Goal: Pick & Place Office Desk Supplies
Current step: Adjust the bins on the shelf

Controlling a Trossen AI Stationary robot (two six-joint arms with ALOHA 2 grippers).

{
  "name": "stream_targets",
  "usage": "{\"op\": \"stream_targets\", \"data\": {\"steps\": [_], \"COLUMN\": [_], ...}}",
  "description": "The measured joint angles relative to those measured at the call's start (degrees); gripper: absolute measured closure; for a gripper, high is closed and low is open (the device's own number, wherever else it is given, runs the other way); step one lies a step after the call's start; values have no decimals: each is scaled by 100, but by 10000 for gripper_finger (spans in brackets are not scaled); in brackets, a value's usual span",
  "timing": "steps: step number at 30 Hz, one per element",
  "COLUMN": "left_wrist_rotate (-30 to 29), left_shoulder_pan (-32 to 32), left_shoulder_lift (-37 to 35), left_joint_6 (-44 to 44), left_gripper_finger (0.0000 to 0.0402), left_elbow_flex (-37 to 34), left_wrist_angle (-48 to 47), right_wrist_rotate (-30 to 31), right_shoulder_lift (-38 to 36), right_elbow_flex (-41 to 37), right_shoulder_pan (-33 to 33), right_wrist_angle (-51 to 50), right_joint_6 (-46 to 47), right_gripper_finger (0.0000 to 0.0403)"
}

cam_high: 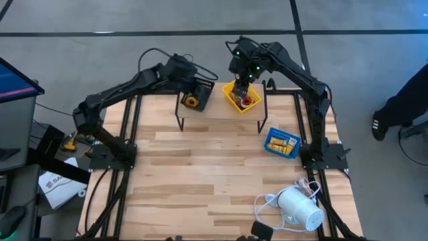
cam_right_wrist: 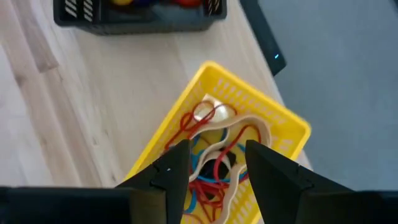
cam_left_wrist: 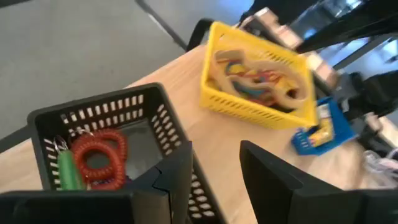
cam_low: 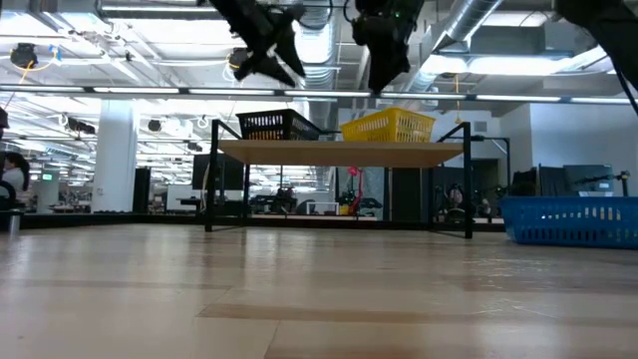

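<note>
Over the raised shelf: right gripper (cam_high: 245, 78) hangs above the yellow tray (cam_high: 241, 95), fingers spread, pinching nothing.
Left gripper (cam_high: 194, 79): above the black mesh tray (cam_high: 198, 94), fingers apart, empty.
Supplies: red and blue rubber bands (cam_right_wrist: 198, 182) tangled in the yellow tray around a pale wavy piece (cam_right_wrist: 244, 132); a red coil (cam_left_wrist: 99, 150) lies in the black tray.
Handling, judged: bands light, limp, stretchy, likely to snag together.
Hold: pinch 1 raised loop.
</note>
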Motion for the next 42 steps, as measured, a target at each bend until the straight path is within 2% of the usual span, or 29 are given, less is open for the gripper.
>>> {"op": "stream_targets", "data": {"steps": [10, 16, 23, 33, 42], "left_wrist_rotate": [191, 394, 464, 474, 336], "left_shoulder_pan": [403, 492, 492, 649, 871], "left_shoulder_lift": [246, 352, 755, 798, 799], "left_joint_6": [278, 293, 316, 503, 573], "left_gripper_finger": [271, 271, 271, 271, 271], "left_elbow_flex": [0, 7, -4, -2, 0], "left_wrist_angle": [209, 148, -120, -166, -418], "right_wrist_rotate": [-613, -627, -628, -632, -497], "right_shoulder_lift": [-2, 2, 137, 557, 570], "right_elbow_flex": [-778, -1037, -1056, -1043, -1045], "right_shoulder_pan": [-304, -212, -285, -411, -481], "right_wrist_angle": [121, 445, 383, 422, 555], "right_joint_6": [-153, -294, -359, -375, -70], "right_gripper_finger": [251, 251, 251, 251, 251]}}
